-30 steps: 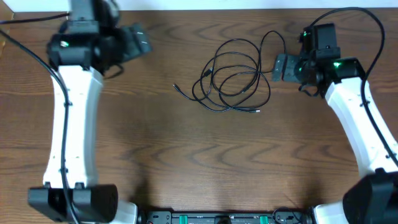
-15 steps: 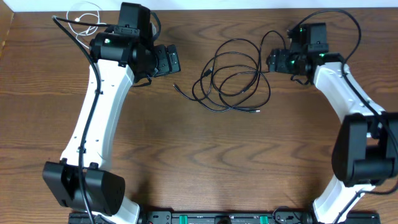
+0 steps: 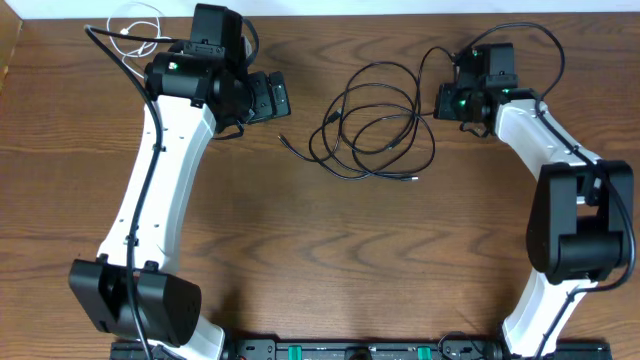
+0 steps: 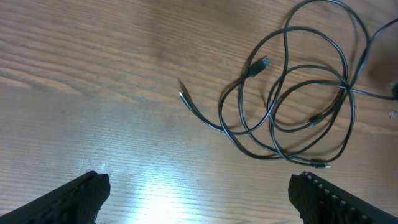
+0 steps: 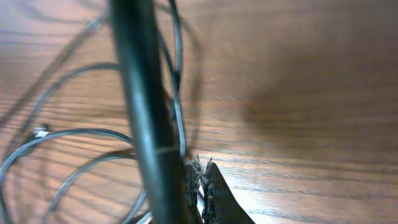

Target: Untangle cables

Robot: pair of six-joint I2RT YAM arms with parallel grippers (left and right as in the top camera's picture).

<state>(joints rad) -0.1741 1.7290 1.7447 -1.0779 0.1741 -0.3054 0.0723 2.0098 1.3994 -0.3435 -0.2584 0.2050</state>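
Observation:
The black cables [image 3: 434, 150] lie in a tangled coil of overlapping loops on the wooden table, with plug ends [image 3: 283, 140] pointing left and right. My right gripper [image 3: 441, 101] sits at the coil's right side, shut on a black strand [image 5: 146, 93] that runs up out of its jaws [image 5: 202, 180]. My left gripper [image 3: 287, 98] hovers left of the coil, open, with only bare table between its fingers [image 4: 199, 190]. From the left wrist the whole coil [image 4: 346, 87] lies ahead and to the right. The white cable [image 3: 113, 27] is at the far left corner, partly behind the left arm.
The table's far edge [image 3: 330, 14] runs just behind the coil and both grippers. The left arm [image 3: 150, 190] stretches across the table's left side and the right arm [image 3: 560, 150] down its right. A rail with green-marked fittings [image 3: 360, 350] lines the near edge.
The right gripper moved a little left onto the coil's right loop and closed from open to shut. The left arm swung in towards the coil a second ago, then stayed still and open.

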